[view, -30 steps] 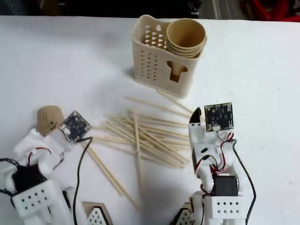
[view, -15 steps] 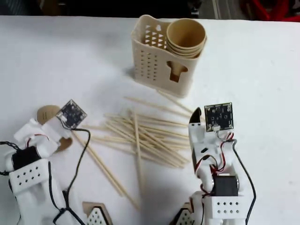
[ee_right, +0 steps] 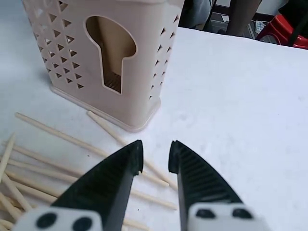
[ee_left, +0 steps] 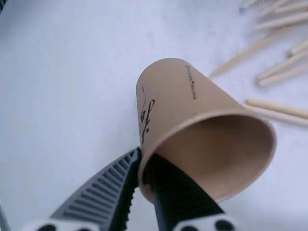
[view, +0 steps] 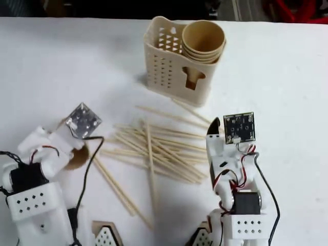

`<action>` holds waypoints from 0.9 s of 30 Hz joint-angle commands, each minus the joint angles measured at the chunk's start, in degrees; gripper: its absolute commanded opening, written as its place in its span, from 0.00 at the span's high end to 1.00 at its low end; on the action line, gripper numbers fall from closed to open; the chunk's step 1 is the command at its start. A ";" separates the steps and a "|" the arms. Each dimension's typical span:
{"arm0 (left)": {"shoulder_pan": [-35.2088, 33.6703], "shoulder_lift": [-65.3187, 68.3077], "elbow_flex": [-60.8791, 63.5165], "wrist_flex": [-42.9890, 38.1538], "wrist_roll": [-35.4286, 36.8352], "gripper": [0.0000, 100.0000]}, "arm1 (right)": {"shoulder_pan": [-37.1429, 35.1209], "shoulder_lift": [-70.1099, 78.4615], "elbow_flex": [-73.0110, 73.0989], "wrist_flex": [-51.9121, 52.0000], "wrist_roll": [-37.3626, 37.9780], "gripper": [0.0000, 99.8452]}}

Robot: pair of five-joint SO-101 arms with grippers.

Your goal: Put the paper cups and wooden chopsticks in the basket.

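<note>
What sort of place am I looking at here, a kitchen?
Likely a robotics lab bench, not a kitchen: plain white table, small wired robot arms, chopsticks scattered beside a basket.

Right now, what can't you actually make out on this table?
- High view: the paper cup in the left gripper is mostly covered by that arm's camera board.
- High view: the count of cups nested in the basket; its wall hides the stack.
- High view: the chopsticks overlap, so no exact count.
- Right wrist view: the basket's top is cut off by the edge.
</note>
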 commanded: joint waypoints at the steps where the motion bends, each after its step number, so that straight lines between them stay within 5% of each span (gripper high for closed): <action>1: 6.55 -1.36 -13.01 6.68 7.82 0.98 | 0.31 -0.40 -0.35 -0.84 0.09 0.90; 13: 26.59 10.07 -41.49 12.22 30.24 0.98 | 0.31 -0.40 -0.35 -0.84 0.09 0.90; 27: 47.25 40.84 -82.20 14.77 40.44 0.98 | 0.31 -0.40 -0.35 -0.84 0.09 0.90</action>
